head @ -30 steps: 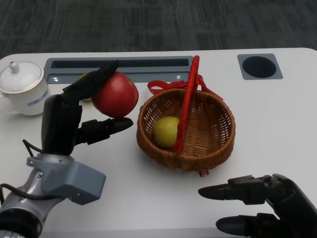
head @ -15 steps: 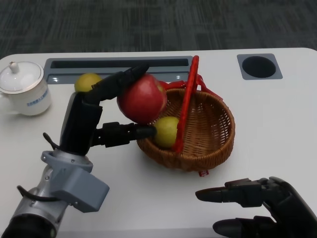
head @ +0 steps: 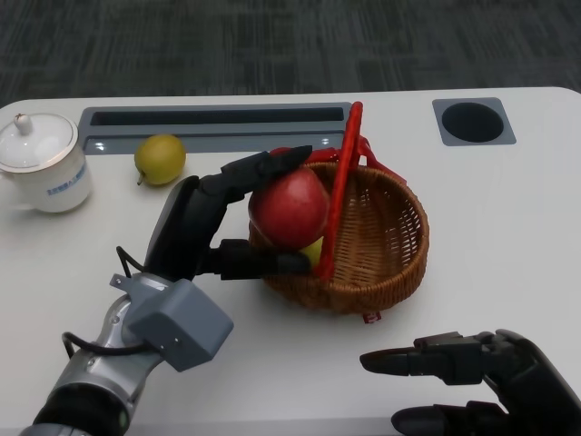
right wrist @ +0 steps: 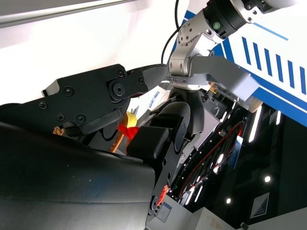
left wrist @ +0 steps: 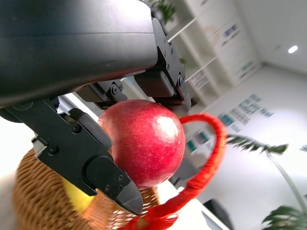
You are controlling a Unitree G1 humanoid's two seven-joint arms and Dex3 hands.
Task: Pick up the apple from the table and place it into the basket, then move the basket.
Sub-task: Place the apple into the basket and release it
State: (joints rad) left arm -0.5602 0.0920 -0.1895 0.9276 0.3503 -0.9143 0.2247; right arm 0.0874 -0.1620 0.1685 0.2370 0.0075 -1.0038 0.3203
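Above the near-left rim of the basket (head: 381,263), the left hand (head: 213,232) grips the apple (head: 289,207), one set of fingers arched over its top and another reaching under it, so the single red fruit hangs over the basket's left half and has not been set down inside. From the left wrist view the same grasp shows plainly: black fingers (left wrist: 91,153) press the apple (left wrist: 144,141) from two sides, with the wicker weave and the red handle (left wrist: 206,158) close behind it. One yellow-green fruit (head: 313,252) lies in the basket, mostly hidden beneath the apple. The basket's red handle (head: 343,182) stands upright, running from six to twelve o'clock across the bowl, just to the three o'clock side of the apple. A second yellow-green fruit (head: 160,159) sits on the table (head: 508,209) at ten o'clock from the left hand, well apart from the basket. One white lidded teacup (head: 41,162) stands farther out toward nine o'clock, near the table's left edge. At five o'clock from the basket, the right hand (head: 481,381) hovers low at the near table edge, its fingers spread apart and pointing toward nine o'clock, holding nothing. One round dark recess (head: 474,121) is set into the table at one o'clock from the basket.
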